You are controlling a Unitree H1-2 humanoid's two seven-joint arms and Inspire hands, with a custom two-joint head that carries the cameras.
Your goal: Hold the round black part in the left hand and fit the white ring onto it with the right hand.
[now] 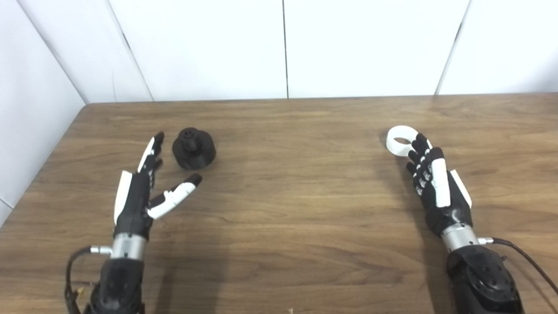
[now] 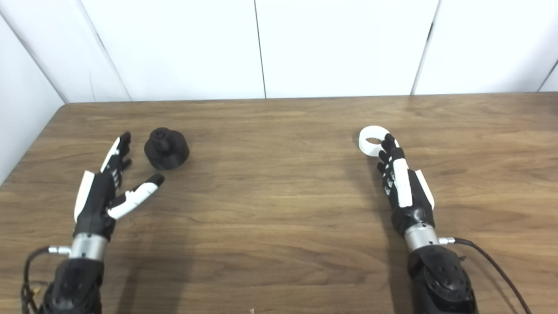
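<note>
White wall panels back a broad wooden table [image 1: 287, 209], the largest thing in view, which carries only the two parts and the robot's two arms; no box, tray or other container shows, so nothing is held inside anything. Next in size, the left hand [image 1: 139, 196] lies at about eight o'clock on the table, fingers stretched forward and apart and the thumb swung out to the side, holding nothing; that spread looks like a ready cradle, judging by the round black part [image 1: 194, 149] standing just beyond the gap between thumb and fingers, at roughly ten o'clock, near but not touched. It sits on its wide base with a small knob on top, so a side grasp seems the likely way to lift it. At about four o'clock the right hand [image 1: 436, 185] is turned on its side, palm inward, fingers extended close together and not curled round anything. Its fingertips [image 1: 420, 141] reach the near rim of the white ring [image 1: 402, 140], which lies flat at two o'clock, hole upward; whether they press on it or merely overlap it I cannot tell. By my reading neither part is yet grasped and the fitting lies ahead.
</note>
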